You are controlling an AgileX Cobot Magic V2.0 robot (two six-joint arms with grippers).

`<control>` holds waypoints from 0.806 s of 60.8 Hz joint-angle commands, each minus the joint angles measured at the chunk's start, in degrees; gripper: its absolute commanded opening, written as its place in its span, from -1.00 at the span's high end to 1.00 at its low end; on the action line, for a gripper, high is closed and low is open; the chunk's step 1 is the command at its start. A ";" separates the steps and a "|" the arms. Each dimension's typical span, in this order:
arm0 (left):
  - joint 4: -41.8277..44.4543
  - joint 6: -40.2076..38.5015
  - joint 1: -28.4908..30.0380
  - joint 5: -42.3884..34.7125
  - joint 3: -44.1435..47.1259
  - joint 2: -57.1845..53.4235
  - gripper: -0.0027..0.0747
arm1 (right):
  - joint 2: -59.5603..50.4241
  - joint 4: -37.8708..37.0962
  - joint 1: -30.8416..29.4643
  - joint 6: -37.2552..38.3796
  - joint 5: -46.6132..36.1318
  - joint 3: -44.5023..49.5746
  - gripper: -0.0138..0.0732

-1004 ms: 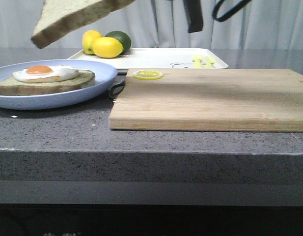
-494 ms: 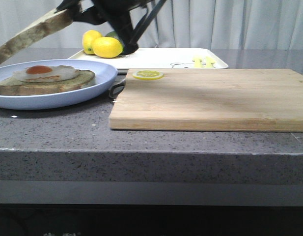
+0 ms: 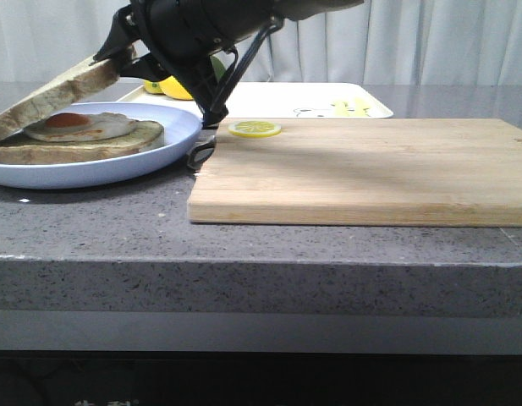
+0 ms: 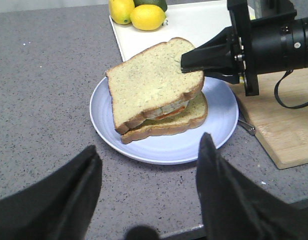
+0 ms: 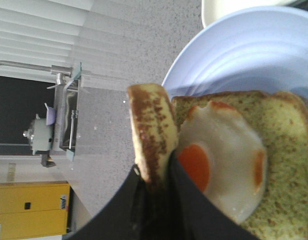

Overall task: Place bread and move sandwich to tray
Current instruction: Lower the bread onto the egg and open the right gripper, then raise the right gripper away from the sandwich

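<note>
To your left, the plate (image 3: 117, 165) sits on the surface (image 3: 91, 228), holding the sandwich (image 3: 79, 139). The bread (image 3: 53, 97) leans tilted over it. The cutting board (image 3: 370, 169) lies right; the tray (image 3: 277, 100) lies farther back.

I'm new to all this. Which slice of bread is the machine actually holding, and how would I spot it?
Find the pale blue plate left of the wooden cutting board. The bread is the upper slice there, pinched at one edge by the right gripper and tilted over the fried egg. The lower slice lies flat under the egg.
</note>
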 commanded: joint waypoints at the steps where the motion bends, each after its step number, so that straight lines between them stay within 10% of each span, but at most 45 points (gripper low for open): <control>1: 0.13 0.00 -0.39 -3.96 -1.70 0.75 -0.13 | -3.78 -0.91 -0.01 -0.80 1.53 -2.26 0.47; 26: 0.13 0.00 -0.39 -3.96 -1.70 0.75 -0.13 | -4.68 -10.38 -3.30 -0.80 8.28 -2.26 -0.27; 49: 0.13 0.00 -0.39 -3.84 -1.70 0.75 -0.13 | -13.70 -35.83 -8.24 -0.75 14.17 0.78 -0.29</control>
